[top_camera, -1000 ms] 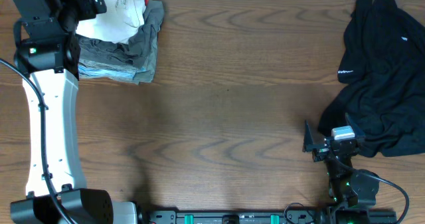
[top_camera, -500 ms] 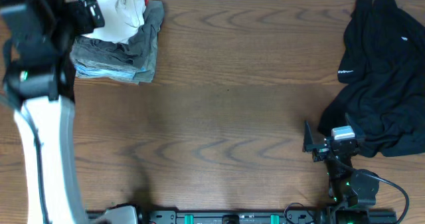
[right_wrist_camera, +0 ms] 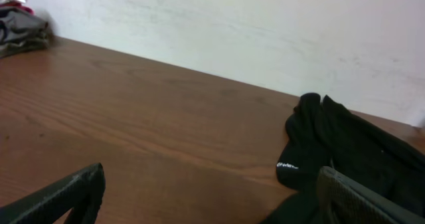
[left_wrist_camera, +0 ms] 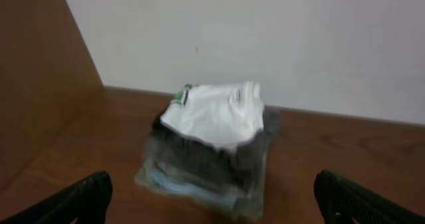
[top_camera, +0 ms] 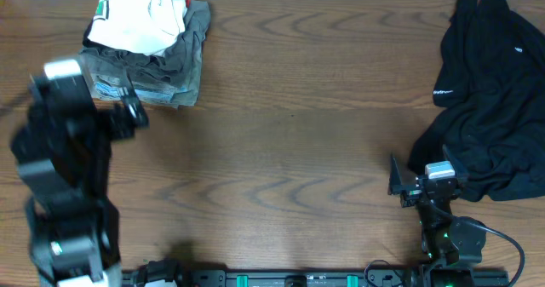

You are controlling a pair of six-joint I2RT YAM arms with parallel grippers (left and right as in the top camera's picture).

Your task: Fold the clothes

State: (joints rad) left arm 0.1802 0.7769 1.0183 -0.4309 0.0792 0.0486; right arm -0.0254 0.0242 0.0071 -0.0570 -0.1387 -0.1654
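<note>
1. The folded stack [top_camera: 162, 70] of grey garments sits tight against the far edge of the desk [top_camera: 289, 151]. The white T-shirt [top_camera: 140, 14] lies rumpled on top of it.
2. Right of the stack there's wide open wood, all the way to a black garment heap [top_camera: 494, 91] at the opposite edge.
3. The left end effector [left_wrist_camera: 212, 184] faces the stack, fingers spread wide and gripping nothing.
4. The right end effector [right_wrist_camera: 211, 174] is far from the stack, beside the heap, also spread wide.
5. Count: one T-shirt, one stack, one heap, two end effectors.
</note>
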